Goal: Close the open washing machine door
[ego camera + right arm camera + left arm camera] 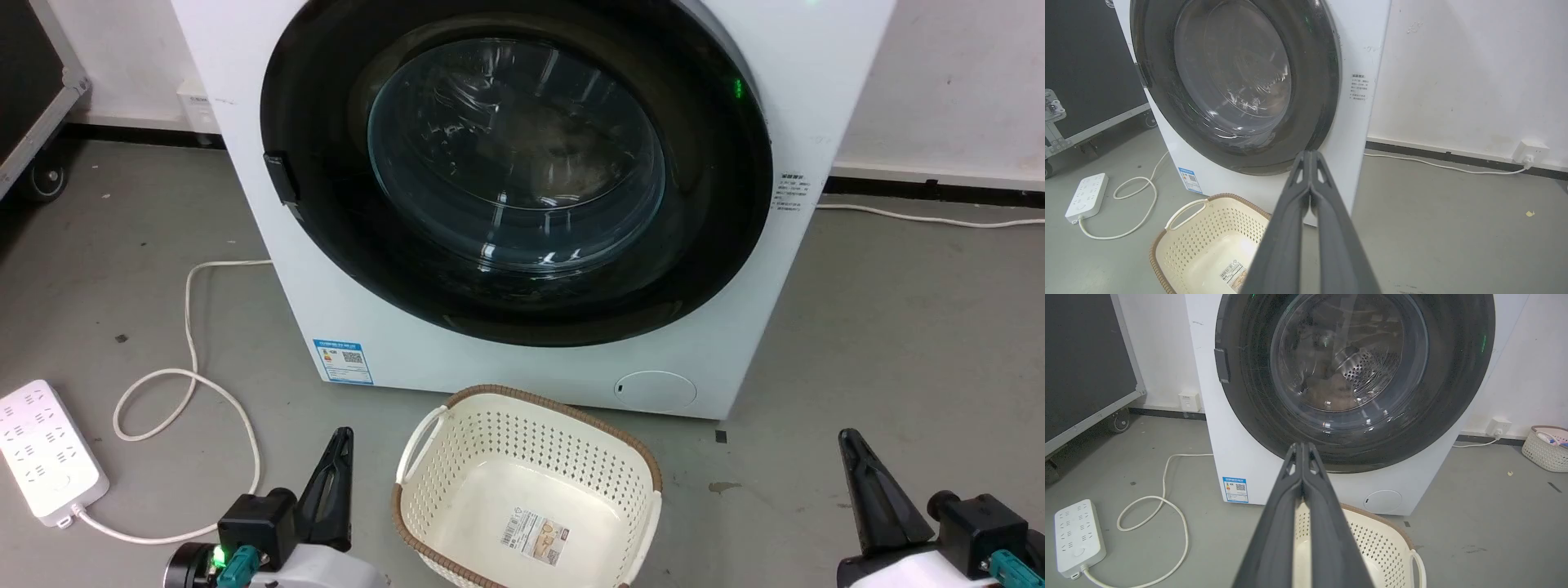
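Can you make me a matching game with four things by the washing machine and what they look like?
Things:
1. washing machine door
2. basket
3. power strip
4. left tool

Looks:
a. white, flat, many sockets
b. dark, long, closed tight
c. cream, full of little holes
d. round, black rim, glass middle

Pairs: 1-d, 2-c, 3-a, 4-b

Bare grey floor (898,327) runs back to a white wall (1474,61) with a dark skirting (1453,155). Left of the left jaws lies a white power strip (45,457), its cord (190,327) looping. Farther left stands a black wheeled case (1081,355). Right of the right jaws is a wall socket (1530,151).
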Robot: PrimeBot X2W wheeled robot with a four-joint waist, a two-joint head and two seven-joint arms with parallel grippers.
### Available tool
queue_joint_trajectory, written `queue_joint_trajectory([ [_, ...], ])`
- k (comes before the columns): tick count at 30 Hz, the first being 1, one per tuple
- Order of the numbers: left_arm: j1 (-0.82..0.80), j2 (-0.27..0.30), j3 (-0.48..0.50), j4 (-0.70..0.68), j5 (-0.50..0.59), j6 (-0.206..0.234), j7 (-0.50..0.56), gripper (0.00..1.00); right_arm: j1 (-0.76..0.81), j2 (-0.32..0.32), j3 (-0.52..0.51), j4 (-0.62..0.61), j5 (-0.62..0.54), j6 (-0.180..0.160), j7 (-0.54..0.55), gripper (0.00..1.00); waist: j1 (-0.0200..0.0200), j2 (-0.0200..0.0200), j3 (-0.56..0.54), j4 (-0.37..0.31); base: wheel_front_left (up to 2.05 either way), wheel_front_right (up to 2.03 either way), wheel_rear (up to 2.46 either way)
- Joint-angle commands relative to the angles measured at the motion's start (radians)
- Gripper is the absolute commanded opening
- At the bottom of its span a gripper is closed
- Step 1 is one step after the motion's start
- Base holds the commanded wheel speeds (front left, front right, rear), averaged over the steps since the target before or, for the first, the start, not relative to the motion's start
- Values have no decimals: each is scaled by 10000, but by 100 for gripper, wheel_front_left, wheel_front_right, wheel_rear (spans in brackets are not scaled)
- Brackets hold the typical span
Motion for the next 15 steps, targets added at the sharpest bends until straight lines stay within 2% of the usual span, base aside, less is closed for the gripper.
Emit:
queue_joint_trajectory([
  [1, -1, -15, 45, -72, 121, 69, 44, 0, -98, 42, 19, -79, -73, -2, 43, 0, 0, 0, 2, -4, 0, 0, 0],
  [15, -3, -53, 144, -274, 331, 130, 330, 0, -157, 67, 108, -200, -141, -2, 330, 0, 0, 0, 26, -57, 0, 0, 0],
])
